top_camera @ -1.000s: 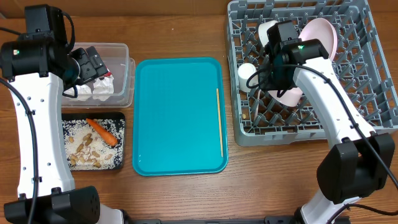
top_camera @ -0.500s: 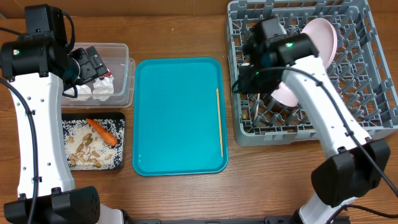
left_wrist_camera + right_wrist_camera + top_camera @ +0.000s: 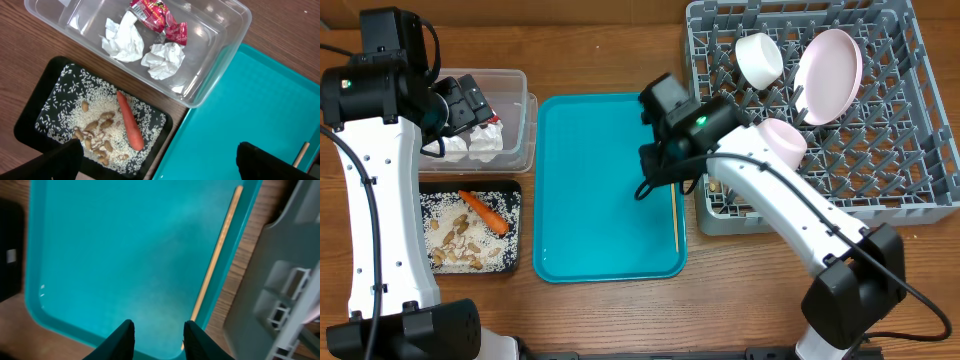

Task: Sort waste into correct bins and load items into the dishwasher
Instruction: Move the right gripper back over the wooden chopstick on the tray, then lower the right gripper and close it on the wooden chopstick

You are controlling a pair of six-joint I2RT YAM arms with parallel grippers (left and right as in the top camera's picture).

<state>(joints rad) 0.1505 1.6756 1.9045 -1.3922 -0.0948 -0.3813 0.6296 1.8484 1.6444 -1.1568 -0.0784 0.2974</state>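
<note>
Right wrist view: my right end effector (image 3: 155, 337) hangs open and empty over the teal tray (image 3: 100, 240), near the wooden stick (image 3: 214, 257).

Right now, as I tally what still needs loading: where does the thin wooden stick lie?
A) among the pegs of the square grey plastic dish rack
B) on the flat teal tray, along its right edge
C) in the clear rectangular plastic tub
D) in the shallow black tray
B: the thin wooden stick lies lengthwise on the flat teal tray by its right rim, outside the square grey plastic dish rack.
</note>
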